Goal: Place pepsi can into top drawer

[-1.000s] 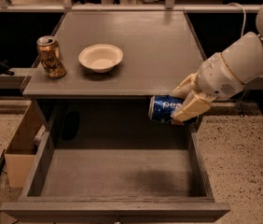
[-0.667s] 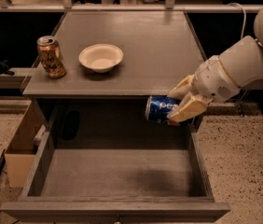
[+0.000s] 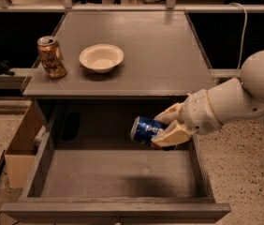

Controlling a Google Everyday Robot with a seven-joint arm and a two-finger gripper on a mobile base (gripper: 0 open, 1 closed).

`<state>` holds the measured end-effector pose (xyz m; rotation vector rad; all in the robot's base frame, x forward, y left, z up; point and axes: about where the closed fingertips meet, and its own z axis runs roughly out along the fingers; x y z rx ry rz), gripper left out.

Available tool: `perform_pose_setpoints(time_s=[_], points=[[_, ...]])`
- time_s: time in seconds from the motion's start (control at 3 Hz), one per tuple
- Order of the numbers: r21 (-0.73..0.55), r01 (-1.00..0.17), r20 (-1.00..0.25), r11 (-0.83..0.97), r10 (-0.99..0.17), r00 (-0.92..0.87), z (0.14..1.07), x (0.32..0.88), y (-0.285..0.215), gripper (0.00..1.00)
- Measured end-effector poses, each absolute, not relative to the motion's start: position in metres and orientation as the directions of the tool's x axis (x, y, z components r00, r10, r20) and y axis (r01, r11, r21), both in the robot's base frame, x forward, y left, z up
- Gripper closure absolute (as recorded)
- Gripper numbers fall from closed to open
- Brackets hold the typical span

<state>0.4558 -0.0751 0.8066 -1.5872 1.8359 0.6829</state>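
We have brought the tool (image 3: 163, 131), clamped on the sideways pepsi can (image 3: 145, 130), down over the open top drawer (image 3: 115, 175), so release seems close.

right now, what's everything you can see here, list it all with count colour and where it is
pepsi can: one, blue, lying sideways in the gripper above the back right of the drawer
top drawer: one, grey, pulled open, one dark oval thing inside at the back left
gold-brown can: one, upright, left edge of the cabinet top
bowl: one, cream, on the cabinet top right of that can
cabinet top: one, grey
cardboard box: one, tan, on the floor left of the drawer
arm: one, white, reaching in from the right
gripper: one, cream fingers, shut on the pepsi can
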Motion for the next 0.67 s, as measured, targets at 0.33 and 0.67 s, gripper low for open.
perform_pose_setpoints(time_s=[0.33, 0.67], points=[[-0.003, -0.987, -0.733, 0.159, -0.672, -0.105, 0.7672, 0.4646, -0.0514, 1.0], [-0.003, -0.987, -0.733, 0.159, -0.672, -0.105, 0.7672, 0.4646, -0.0514, 1.0]])
